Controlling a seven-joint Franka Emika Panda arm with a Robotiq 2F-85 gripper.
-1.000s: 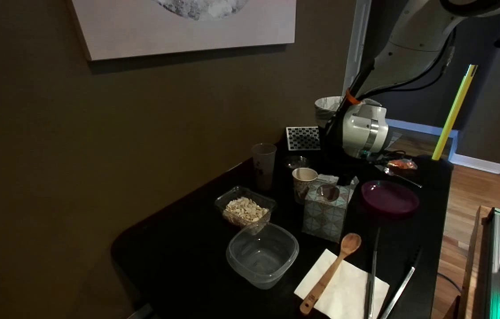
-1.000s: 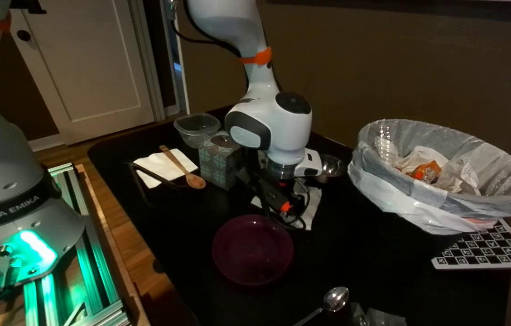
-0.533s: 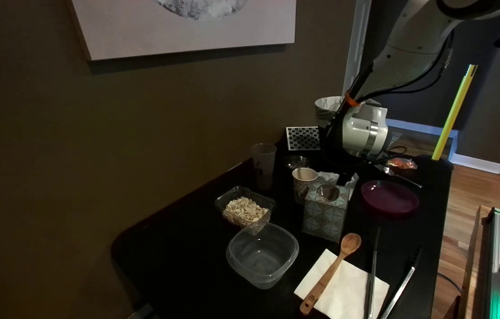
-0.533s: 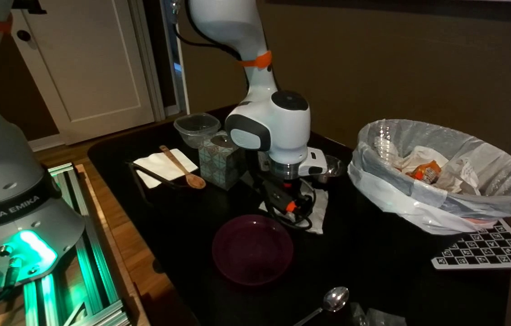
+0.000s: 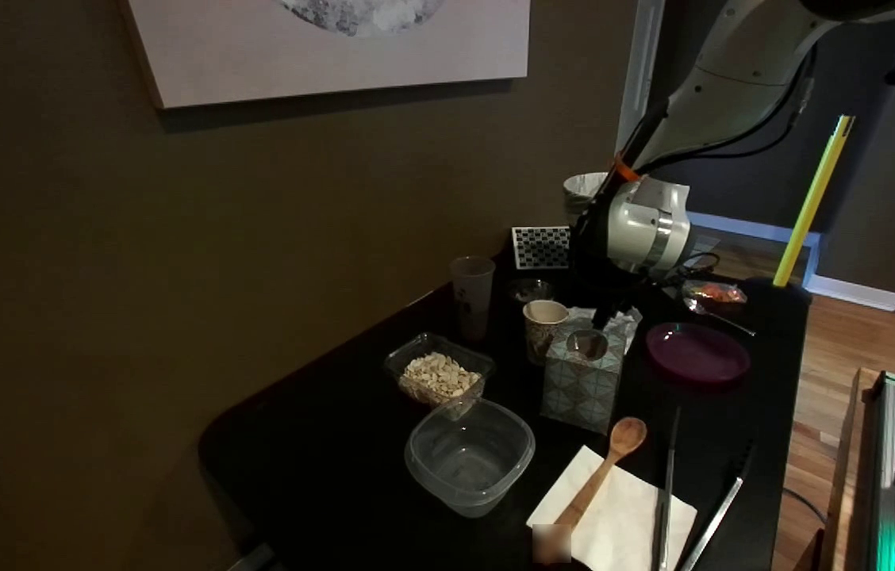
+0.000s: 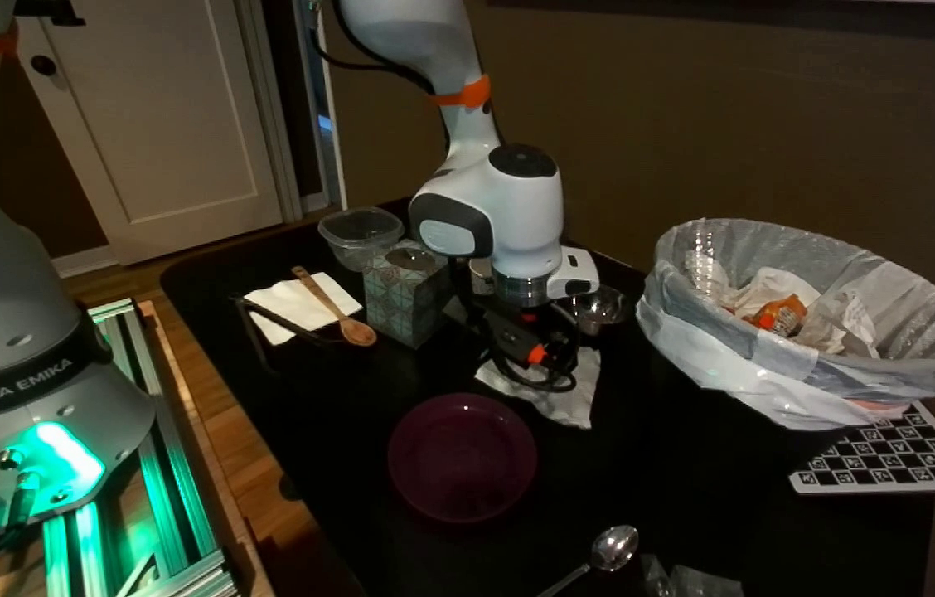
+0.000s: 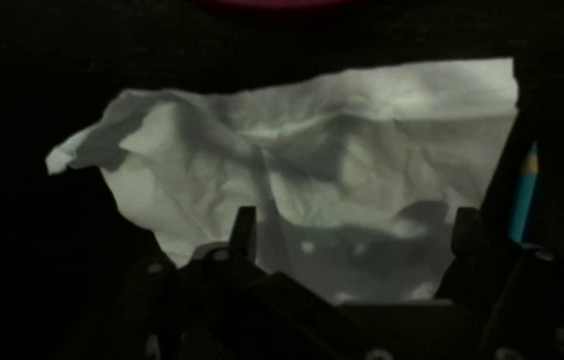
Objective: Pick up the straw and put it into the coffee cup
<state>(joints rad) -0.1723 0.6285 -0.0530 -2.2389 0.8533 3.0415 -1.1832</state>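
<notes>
Hand (image 7: 357,212) w/ jaws apart over crumpled wht paper (image 7: 307,155)

On the worktop (image 6: 683,473), a sheet of paper (image 7: 302,165) lies beneath the tool (image 7: 357,217); in the wrist view, a pencil (image 7: 525,200) lies just right of the tool and a plate (image 7: 282,3) beyond it. In an exterior view, a tissue box (image 5: 578,388) stands before the tool, the coffee cup (image 5: 540,337) and then a tumbler (image 5: 473,297) to its left; well before it, a spoon (image 5: 594,480) lies across a napkin (image 5: 638,515). In an exterior view, a bin (image 6: 724,373) stands right of the tool, with a bowl (image 6: 600,319) between.
</notes>
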